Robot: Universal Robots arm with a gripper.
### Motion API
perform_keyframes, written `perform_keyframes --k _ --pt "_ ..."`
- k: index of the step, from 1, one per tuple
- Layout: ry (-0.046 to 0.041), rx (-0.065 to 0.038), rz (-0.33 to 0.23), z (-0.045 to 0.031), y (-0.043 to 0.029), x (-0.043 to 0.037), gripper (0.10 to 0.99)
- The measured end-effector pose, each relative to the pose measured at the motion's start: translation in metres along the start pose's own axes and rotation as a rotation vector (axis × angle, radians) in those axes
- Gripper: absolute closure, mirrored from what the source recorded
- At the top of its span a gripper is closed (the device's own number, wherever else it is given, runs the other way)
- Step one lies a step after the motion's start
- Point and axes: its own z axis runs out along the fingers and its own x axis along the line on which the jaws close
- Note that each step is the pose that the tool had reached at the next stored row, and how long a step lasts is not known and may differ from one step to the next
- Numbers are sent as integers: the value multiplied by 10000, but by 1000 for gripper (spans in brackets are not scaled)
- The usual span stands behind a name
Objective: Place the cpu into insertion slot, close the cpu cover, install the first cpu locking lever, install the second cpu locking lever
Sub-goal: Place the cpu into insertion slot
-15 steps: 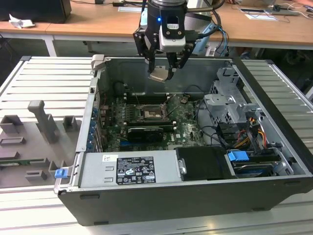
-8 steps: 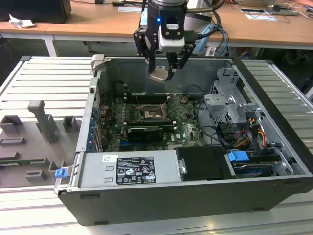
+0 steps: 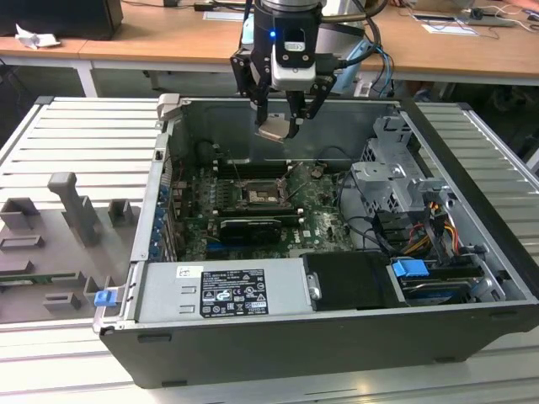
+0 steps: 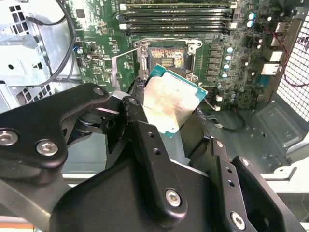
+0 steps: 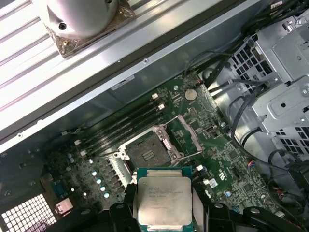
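My gripper (image 3: 280, 124) hangs above the open computer case (image 3: 337, 345), shut on the cpu (image 3: 276, 129), a flat square chip with a pale metal top. In the second wrist view the cpu (image 4: 171, 104) (image 5: 165, 200) sits tilted between the black fingers (image 4: 145, 140), held at its edges. Below it on the green board lies the insertion slot (image 3: 259, 195) (image 4: 168, 59) (image 5: 148, 153), dark-centred and uncovered. The cpu cover (image 5: 187, 136) (image 4: 120, 67) stands flipped open beside the slot. The chip is well above the slot and not touching it.
Long black memory slots (image 4: 176, 21) run beside the socket. A black card (image 3: 251, 228), a grey power supply (image 3: 221, 290) and a metal drive cage (image 3: 396, 181) with cables crowd the case. A grey fixture tray (image 3: 59, 244) lies at the exterior view's left.
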Motion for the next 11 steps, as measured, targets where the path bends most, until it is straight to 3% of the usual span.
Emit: perform_keyframes --k 6,11 --pt "-28 -6 310 5 0 0 549" --pt "-98 -25 1116 15 -3 -1 549"
